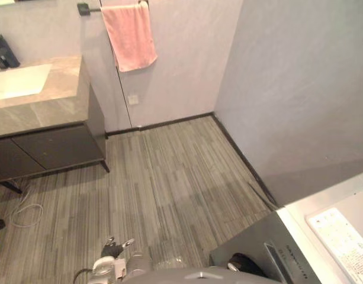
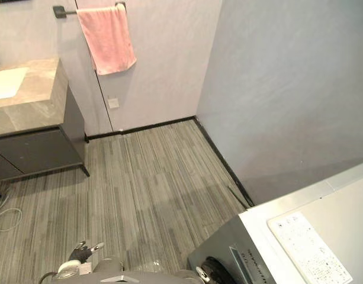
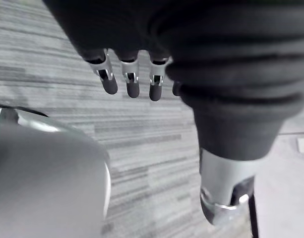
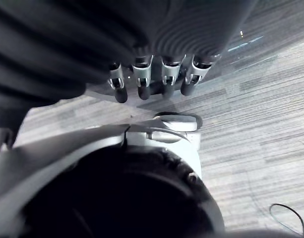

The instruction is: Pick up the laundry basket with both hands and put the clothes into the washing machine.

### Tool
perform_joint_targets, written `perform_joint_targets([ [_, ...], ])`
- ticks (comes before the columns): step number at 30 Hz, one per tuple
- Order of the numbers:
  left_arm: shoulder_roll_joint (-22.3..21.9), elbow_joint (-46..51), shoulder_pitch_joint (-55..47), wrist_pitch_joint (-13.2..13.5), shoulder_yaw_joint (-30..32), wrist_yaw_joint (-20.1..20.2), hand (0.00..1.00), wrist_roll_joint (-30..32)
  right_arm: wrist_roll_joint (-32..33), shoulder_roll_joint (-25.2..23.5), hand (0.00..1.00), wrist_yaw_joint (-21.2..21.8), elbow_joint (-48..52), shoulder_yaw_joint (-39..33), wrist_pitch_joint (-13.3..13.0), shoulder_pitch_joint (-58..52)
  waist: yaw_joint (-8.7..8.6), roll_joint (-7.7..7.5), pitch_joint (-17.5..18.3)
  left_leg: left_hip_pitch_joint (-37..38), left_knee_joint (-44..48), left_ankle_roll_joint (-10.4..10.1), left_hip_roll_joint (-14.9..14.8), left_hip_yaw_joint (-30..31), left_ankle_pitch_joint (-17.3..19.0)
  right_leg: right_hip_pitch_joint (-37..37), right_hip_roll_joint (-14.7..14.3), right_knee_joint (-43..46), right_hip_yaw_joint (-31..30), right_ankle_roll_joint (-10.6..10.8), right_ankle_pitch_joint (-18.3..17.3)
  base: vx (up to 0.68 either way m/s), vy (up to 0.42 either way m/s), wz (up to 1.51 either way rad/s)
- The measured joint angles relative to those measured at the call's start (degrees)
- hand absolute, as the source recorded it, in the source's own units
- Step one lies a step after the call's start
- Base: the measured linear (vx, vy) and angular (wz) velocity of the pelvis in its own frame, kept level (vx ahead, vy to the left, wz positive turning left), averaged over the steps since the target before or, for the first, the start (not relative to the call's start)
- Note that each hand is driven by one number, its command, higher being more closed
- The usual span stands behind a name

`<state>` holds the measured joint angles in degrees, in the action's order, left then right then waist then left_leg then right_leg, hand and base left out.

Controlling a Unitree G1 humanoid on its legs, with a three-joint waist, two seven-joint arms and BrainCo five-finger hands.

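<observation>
A humanoid robot stands in a tiled-look bathroom, both arms hanging low over the grey striped floor (image 1: 169, 177). The left hand (image 3: 132, 84) points down above the bare boards, its fingers straight and loosely spread, its thumb (image 3: 221, 193) held apart from them; it has hold of nothing. The right hand (image 4: 142, 82) hangs the same way, its dark-tipped fingers in a relaxed row above the floor, nothing between them.

The washing machine (image 2: 341, 207) stands at the floor's near right corner, against the right-hand wall, its dark grey front turned toward the middle of the room. A white control panel (image 2: 308, 248) with small print lies on its pale top, near the front edge.

Across the room, a dark vanity cabinet (image 1: 57, 148) stands at the floor's far left corner. Its stone-coloured counter (image 1: 45, 100) carries a white basin (image 1: 18, 80) set toward the left edge, with a dark tap (image 1: 3, 52) behind it. A pink towel (image 1: 129, 35) hangs from a dark rail (image 1: 86, 8) on the back wall, just beside the counter's right edge and above it. A small white socket (image 1: 133, 99) sits on the same wall below the towel, a little above the dark skirting at the floor's far edge.
</observation>
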<state>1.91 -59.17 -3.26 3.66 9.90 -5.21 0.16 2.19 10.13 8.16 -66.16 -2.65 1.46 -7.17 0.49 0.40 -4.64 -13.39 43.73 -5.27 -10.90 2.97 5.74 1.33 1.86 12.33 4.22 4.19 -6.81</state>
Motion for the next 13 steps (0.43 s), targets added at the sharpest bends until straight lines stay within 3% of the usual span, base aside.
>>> perform_joint_targets([
  [1,0.4,0.2,0.5,0.1,-0.9,0.1,0.0,0.2,-0.2,-1.0,0.0,-2.0,-0.1,-1.6,0.0,0.0,-0.54,-0.16,-0.2,0.6,-2.9,-0.7,0.3,-2.2,0.8,0.5,1.1,-0.7,1.3,0.1,0.0,0.02,0.035,0.98],
  [2,1.0,0.1,1.1,0.3,-1.4,0.1,0.0,0.2,-0.2,-2.3,0.0,-4.0,-0.2,-3.6,-0.1,0.0,-0.93,-2.18,-0.1,1.4,-7.0,-1.7,0.9,-4.1,1.4,0.5,2.2,-1.3,2.9,0.2,0.0,-0.02,0.064,1.26],
  [4,2.8,-1.2,1.1,0.1,-2.5,0.1,0.0,0.2,0.2,-4.0,0.0,-7.7,-0.3,-7.6,-0.6,0.7,-1.14,-3.71,-1.2,6.7,-21.3,-1.7,2.1,-11.3,1.7,0.5,4.1,-2.6,5.6,0.6,0.3,-0.06,0.088,1.1],
  [5,3.1,-1.6,1.0,0.0,-2.6,0.1,0.0,0.3,0.3,-4.1,0.0,-8.1,-0.3,-7.9,-0.7,0.7,-1.25,-3.64,-1.3,8.1,-25.3,-0.6,2.3,-12.8,1.9,0.5,4.1,-2.8,6.0,0.6,0.3,-0.09,0.095,0.62],
  [6,4.1,-2.2,1.1,-0.1,-2.3,0.2,0.0,0.3,0.3,-4.6,0.0,-8.6,-0.5,-8.3,-1.1,1.2,-0.87,-4.15,-1.8,10.9,-31.8,1.2,3.7,-13.9,-0.2,0.3,4.9,-2.8,5.5,0.3,-0.2,-0.1,0.069,0.32],
  [8,4.9,-3.3,0.6,-0.2,-2.3,0.3,0.0,1.9,0.8,-4.9,0.0,-8.8,0.0,-8.2,-1.9,1.2,-1.47,-4.48,-1.2,15.0,-39.5,1.5,6.0,-13.7,-4.2,0.5,5.2,-2.9,2.8,-0.2,-0.5,-0.14,0.056,0.2],
  [13,4.5,-6.1,0.1,-0.3,-2.8,0.6,0.0,4.0,1.3,-4.5,0.0,-8.8,-0.2,-9.5,-2.8,0.6,-2.86,-2.37,1.5,16.5,-48.6,1.9,7.5,-13.5,-8.9,-1.5,5.8,-3.5,2.8,0.8,0.0,-0.08,0.029,0.07],
])
